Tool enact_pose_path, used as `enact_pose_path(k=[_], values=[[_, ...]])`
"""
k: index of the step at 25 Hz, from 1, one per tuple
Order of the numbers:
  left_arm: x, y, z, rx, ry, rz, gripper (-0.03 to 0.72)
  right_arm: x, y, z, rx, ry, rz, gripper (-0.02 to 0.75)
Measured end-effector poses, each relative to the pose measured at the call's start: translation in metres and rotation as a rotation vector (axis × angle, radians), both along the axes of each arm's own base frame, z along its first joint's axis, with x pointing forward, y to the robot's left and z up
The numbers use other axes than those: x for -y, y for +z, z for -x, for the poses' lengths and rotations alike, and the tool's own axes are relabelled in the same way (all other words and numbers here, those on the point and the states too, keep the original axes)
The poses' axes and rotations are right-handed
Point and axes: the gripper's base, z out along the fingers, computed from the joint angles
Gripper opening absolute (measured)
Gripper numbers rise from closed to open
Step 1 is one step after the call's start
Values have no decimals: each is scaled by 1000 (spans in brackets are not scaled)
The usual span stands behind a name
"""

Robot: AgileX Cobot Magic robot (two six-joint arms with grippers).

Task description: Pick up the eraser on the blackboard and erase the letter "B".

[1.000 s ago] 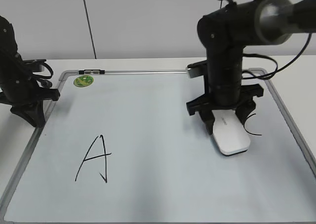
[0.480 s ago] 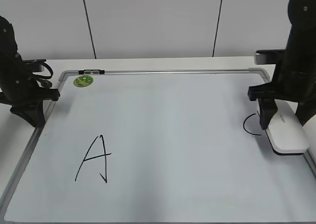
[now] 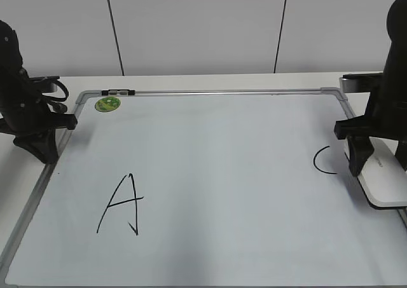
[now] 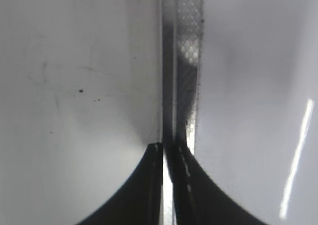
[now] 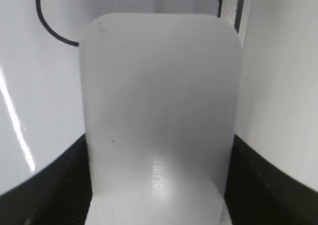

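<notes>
The blackboard [image 3: 222, 173] is a white board with a grey frame lying flat on the table. No letter "B" shows on it. The board between the black "A" [image 3: 121, 205] and the black "C" [image 3: 323, 161] is bare. My right gripper [image 3: 380, 164] is shut on the white eraser [image 3: 385, 185] at the board's right edge, just right of the "C". In the right wrist view the eraser [image 5: 159, 101] fills the space between the jaws [image 5: 159, 185], with the "C" [image 5: 49, 24] at the upper left. My left gripper [image 3: 43, 151] is shut and empty over the board's left frame [image 4: 186, 61].
A round green sticker [image 3: 107, 103] sits near the board's far left corner. The board's frame [image 3: 210, 93] runs along the far edge. White table surface surrounds the board. The left arm [image 3: 22, 103] stands at the left edge.
My right gripper has carried the eraser rightwards from the board's middle right to its right edge, uncovering the "C". The left arm has not moved.
</notes>
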Motion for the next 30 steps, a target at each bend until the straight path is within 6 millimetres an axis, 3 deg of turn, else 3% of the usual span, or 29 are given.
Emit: enact_pose_path(k=[12,19,30], values=[[0,0,0,0,0,0,34,1,-1,-3,33,9,10,518],[0,0,0,-2,0,0,34,1,-17,-6,-10,19,14,518],[0,0,0,-2,0,0,34,22,-17,-9,-6,1,-45,518]])
